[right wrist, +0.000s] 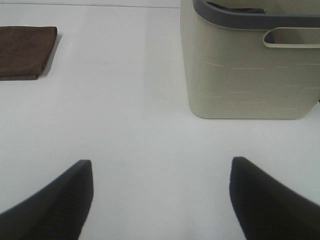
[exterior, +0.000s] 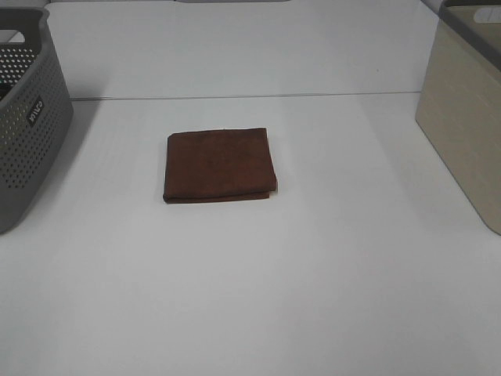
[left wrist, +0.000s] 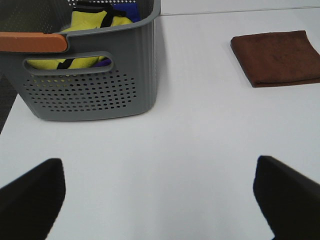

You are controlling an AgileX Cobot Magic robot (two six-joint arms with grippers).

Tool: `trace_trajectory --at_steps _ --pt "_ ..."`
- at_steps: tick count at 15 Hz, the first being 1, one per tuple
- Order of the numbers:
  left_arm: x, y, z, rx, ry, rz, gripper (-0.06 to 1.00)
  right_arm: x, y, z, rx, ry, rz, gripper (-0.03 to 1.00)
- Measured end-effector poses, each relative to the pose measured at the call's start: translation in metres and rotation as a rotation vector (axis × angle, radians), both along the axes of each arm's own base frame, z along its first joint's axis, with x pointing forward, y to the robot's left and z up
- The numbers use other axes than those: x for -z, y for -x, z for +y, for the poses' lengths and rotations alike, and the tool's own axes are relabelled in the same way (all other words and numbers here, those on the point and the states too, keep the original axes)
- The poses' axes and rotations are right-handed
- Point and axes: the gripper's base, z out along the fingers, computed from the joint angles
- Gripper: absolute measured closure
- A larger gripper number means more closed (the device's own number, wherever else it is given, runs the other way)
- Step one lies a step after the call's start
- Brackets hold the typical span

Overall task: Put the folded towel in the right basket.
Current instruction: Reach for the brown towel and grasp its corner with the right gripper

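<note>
A brown folded towel (exterior: 220,165) lies flat on the white table, near the middle. It also shows in the left wrist view (left wrist: 277,57) and in the right wrist view (right wrist: 25,51). The beige right basket (exterior: 465,117) stands at the right edge; the right wrist view shows its wall (right wrist: 250,75) and grey rim. Neither arm shows in the exterior high view. My left gripper (left wrist: 160,200) is open and empty over bare table, well short of the towel. My right gripper (right wrist: 161,200) is open and empty, between the towel and the beige basket.
A grey perforated basket (exterior: 27,117) stands at the left edge; the left wrist view shows it (left wrist: 90,85) holding yellow and blue cloth, with an orange handle (left wrist: 32,41). A table seam (exterior: 235,96) runs across behind the towel.
</note>
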Motion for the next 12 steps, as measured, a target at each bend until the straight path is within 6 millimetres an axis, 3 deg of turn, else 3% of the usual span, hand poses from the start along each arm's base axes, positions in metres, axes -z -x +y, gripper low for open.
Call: trace_trajectory --at_steps 12 --pt "0.0000 0.0000 0.0000 0.000 0.000 0.000 -0.03 0.0000 0.0000 0.0000 0.000 0.000 0.000 0.25"
